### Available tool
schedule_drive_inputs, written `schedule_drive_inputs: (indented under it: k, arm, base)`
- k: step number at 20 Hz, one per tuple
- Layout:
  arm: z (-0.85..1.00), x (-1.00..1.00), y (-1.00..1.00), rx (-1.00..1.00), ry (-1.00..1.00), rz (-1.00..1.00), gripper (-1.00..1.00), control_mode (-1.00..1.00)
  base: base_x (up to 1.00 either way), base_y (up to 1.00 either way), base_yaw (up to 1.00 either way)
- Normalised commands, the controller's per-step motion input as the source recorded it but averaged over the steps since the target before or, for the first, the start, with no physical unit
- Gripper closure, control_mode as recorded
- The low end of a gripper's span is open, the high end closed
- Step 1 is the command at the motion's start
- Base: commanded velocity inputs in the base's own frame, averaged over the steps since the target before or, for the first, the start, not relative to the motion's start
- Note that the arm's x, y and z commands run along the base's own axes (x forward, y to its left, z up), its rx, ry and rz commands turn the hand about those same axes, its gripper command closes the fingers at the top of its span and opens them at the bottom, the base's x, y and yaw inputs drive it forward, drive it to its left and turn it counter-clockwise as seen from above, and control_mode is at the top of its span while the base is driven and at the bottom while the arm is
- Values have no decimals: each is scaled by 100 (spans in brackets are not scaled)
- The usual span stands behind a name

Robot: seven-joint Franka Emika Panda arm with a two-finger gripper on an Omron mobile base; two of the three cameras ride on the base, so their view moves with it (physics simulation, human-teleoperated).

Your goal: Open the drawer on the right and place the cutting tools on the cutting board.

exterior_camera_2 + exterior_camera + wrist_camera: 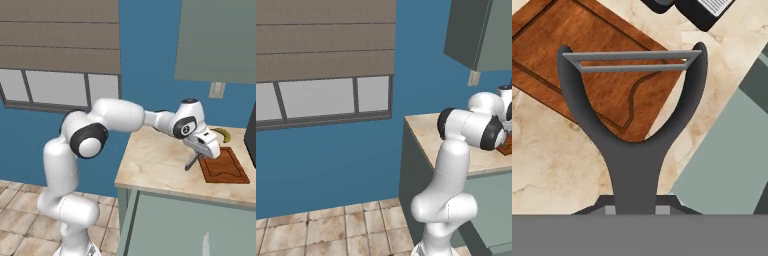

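My gripper is shut on the handle of a dark grey Y-shaped peeler, a cutting tool whose blade points away from the hand. The peeler hangs tilted just above the counter, over the near left corner of the reddish-brown cutting board. In the hand view the blade lies over the board and its grooved border. A corner of the board also peeks out behind the arm. I cannot make out the drawer in the grey-green cabinet front.
A banana lies on the beige marbled countertop behind the board. A dark appliance stands by the board's far side. Wall cabinets hang above. The counter's front edge runs close to the peeler.
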Motion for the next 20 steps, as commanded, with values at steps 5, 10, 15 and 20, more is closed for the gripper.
schedule_drive_inputs:
  k: [5, 10, 15, 20]
  arm:
    - [-14, 0, -4, 0, -3, 0, 100, -100]
    - [-33, 0, 0, 0, -7, 0, 100, -100]
    - [-40, 0, -4, 0, -10, 0, 100, -100]
    - [-20, 15, -10, 0, -6, 0, 100, -100]
  base:
    - [0, 0, 0]
    - [0, 0, 0]
    - [0, 0, 0]
    - [0, 0, 0]
